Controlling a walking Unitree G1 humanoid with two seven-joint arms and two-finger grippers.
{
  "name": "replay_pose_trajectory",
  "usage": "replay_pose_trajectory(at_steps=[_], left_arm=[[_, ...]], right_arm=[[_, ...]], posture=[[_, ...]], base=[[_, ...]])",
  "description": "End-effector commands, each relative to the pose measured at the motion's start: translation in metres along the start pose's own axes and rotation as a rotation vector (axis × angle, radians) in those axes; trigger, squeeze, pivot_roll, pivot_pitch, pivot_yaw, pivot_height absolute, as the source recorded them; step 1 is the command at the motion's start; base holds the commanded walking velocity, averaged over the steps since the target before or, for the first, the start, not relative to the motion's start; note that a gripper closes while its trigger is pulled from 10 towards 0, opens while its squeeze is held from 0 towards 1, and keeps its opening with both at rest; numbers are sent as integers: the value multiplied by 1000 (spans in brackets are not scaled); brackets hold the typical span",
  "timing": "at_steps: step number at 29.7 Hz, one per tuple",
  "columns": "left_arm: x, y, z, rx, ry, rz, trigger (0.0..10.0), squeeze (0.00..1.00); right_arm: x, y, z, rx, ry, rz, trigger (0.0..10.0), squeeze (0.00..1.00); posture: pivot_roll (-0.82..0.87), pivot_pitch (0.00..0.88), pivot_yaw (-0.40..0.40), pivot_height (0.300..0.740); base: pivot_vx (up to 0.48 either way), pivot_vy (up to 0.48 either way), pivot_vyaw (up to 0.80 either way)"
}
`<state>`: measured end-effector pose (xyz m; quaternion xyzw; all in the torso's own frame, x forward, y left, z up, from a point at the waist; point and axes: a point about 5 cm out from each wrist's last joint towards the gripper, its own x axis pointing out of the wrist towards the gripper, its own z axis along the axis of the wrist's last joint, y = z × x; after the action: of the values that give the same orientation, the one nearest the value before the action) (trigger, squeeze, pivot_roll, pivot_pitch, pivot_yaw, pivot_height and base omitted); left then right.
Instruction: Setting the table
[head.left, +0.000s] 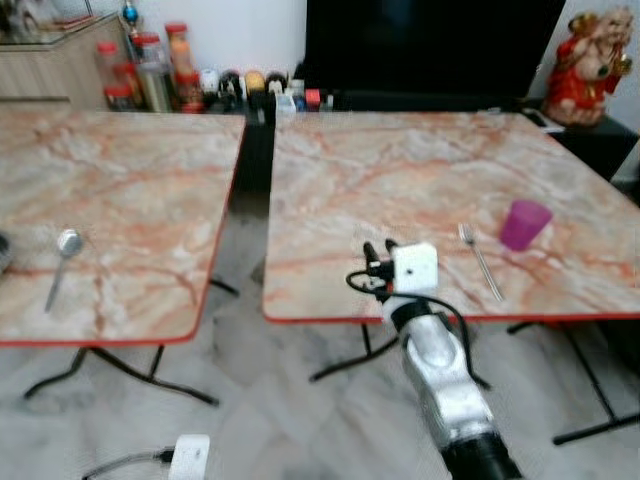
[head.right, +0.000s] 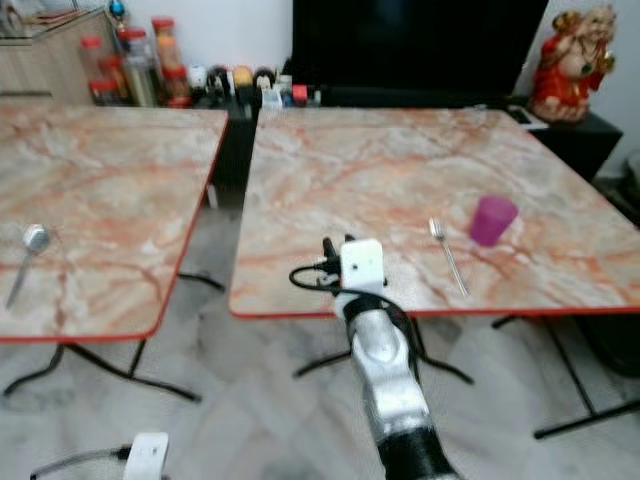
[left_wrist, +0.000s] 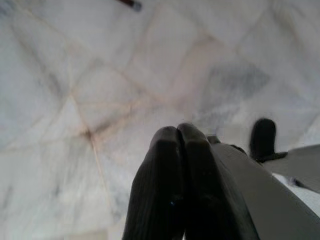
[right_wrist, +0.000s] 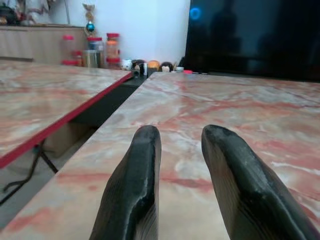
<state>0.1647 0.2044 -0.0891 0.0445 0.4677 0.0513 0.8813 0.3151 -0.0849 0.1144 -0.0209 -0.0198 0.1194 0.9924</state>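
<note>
Over the near edge of the right table (head.left: 400, 170), the right gripper (right_wrist: 182, 150) hovers with fingers parted and empty. To its right lie the fork (head.left: 480, 260) and, just beyond, the purple cup (head.left: 524, 224). A careless sideways reach could knock the cup over. The spoon (head.left: 62, 262) lies far left, across the gap. The left gripper (left_wrist: 177, 150) hangs closed above the floor (left_wrist: 100, 75).

bare tabletop (head.left: 380, 180), fork (head.left: 480, 262), cup (head.left: 524, 224)
</note>
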Motion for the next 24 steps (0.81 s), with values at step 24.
replay_pose_trajectory(at_steps=[24], left_arm=[[1,-3,6,-23,-35,-1,10000,0]], right_arm=[[1,-14,1,-5,8,-56,10000,0]], posture=[[-101,37,-19,740]], base=[[0,-27,0]])
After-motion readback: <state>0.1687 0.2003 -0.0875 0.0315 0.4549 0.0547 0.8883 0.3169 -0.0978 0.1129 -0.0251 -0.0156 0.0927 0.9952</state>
